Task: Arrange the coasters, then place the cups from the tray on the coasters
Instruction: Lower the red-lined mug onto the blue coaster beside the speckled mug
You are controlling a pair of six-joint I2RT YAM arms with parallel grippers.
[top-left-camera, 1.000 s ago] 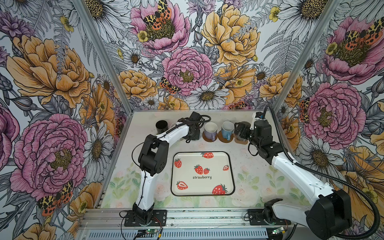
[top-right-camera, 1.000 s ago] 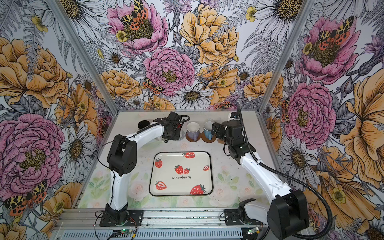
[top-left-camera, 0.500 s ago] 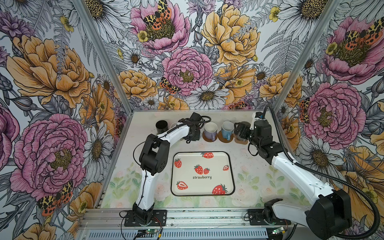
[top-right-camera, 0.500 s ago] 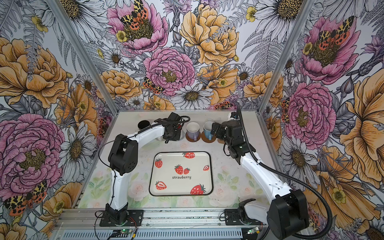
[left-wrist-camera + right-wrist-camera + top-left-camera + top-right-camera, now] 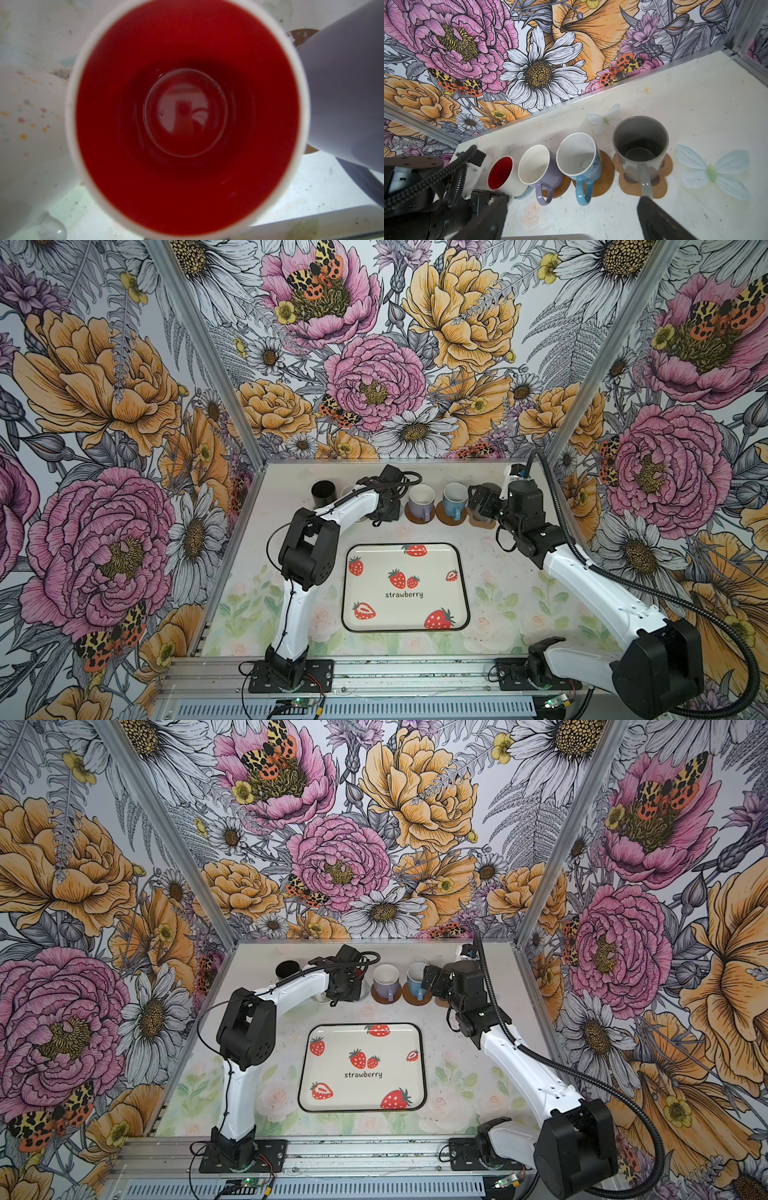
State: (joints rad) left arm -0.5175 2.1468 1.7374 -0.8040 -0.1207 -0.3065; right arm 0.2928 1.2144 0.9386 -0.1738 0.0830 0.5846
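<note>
You have six mugs in a row along the far edge, beyond the tray (image 5: 434,568), which is cream with a thin black rim and red strawberries. From your left they are the black mug (image 5: 323,493), white mug (image 5: 27,124), red-lined mug (image 5: 503,176), lilac mug (image 5: 537,168), blue mug (image 5: 578,158) and grey mug (image 5: 640,145).

The grey one stands on the paw coaster (image 5: 660,185). The lilac and blue stand on the two brown coasters (image 5: 606,178). The edge of a grey-blue coaster (image 5: 526,192) shows under the red-lined mug, so you can count four coasters.

Under the black mug you cannot make one out, and the white mug is mostly behind your left arm (image 5: 353,506).

Your left gripper (image 5: 384,512) sits right over the red-lined mug. Its jaws are nearly closed, most likely on the mug. Your right gripper (image 5: 480,506) is spread wide on nothing and largely covers the grey mug in both top views.
</note>
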